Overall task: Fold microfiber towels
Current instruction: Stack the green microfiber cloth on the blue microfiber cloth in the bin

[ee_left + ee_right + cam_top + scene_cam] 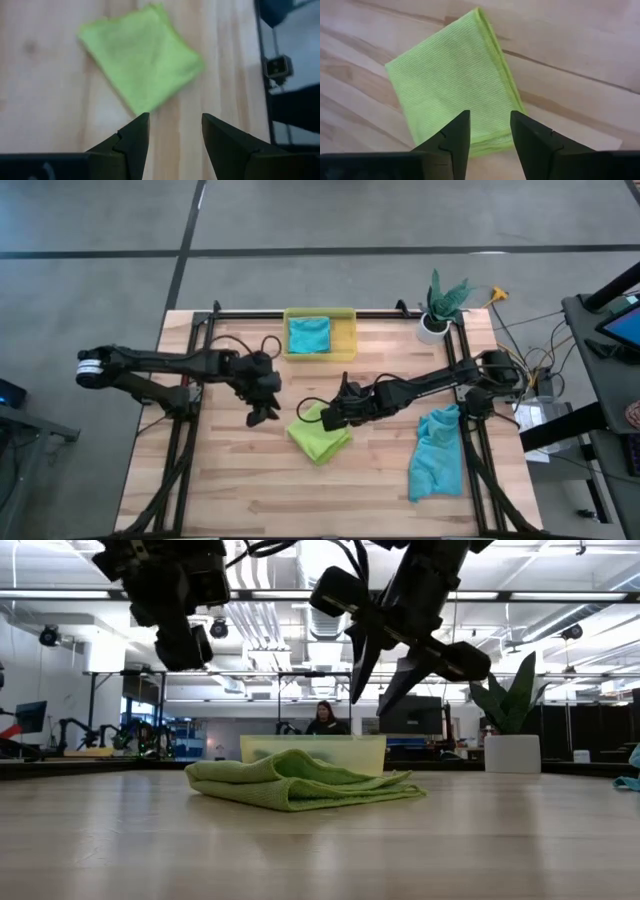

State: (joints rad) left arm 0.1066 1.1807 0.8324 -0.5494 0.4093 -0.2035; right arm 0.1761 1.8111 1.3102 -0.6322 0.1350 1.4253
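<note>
The lime green towel [319, 434] lies folded into a compact square near the middle of the table [220, 490], flat on the wood with its layered edges showing in the low view [300, 782]. The right arm reaches in from the table's right side, stretched low and long across the boards, and its right pincer [335, 415] hangs just above the towel's upper edge, fingers parted to a narrow gap and holding nothing (the right wrist view shows green cloth [452, 82] through that gap). The left arm extends from the left edge, elbow bent, and its left pincer [262, 416] hovers off the table just beside the towel's left side, its fingers likewise spread with only bare wood between them, the towel [142, 60] lying ahead of them. A teal towel [309, 334] sits folded inside the yellow bin [349, 333] at the far edge, and another teal towel [436, 453] lies rumpled near the right edge.
</note>
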